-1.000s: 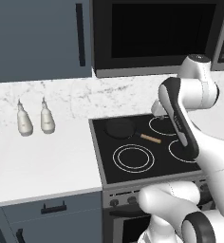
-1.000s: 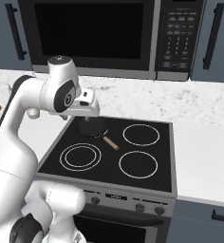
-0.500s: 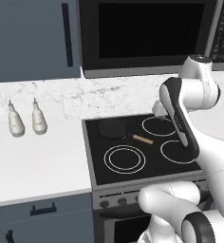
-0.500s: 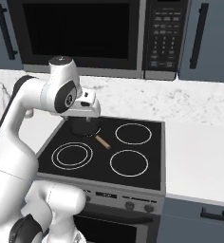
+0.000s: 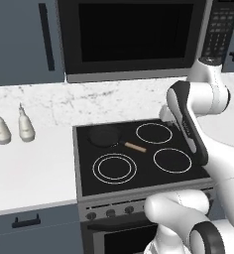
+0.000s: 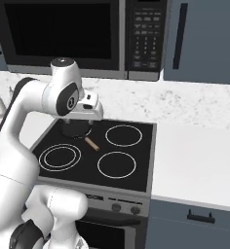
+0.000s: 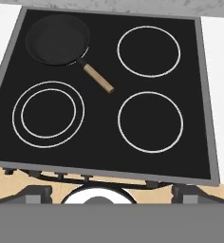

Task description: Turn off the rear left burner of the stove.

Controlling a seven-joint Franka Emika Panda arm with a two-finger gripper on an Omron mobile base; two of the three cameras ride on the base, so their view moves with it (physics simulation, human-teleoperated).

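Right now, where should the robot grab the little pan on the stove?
Probably by the wooden handle, coming from above. It sticks out straight from the pan toward the middle of the stove, thin enough for open fingers, with bare glass either side.

No readable text anywhere

The microwave (image 6: 87, 36) keypad (image 6: 147, 36) at the upper middle of the right base view carries small pale marks, too blurred to read; the stove (image 7: 109, 95) bears no lettering.

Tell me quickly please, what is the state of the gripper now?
Gripper: open, holding nothing, high above the stove.
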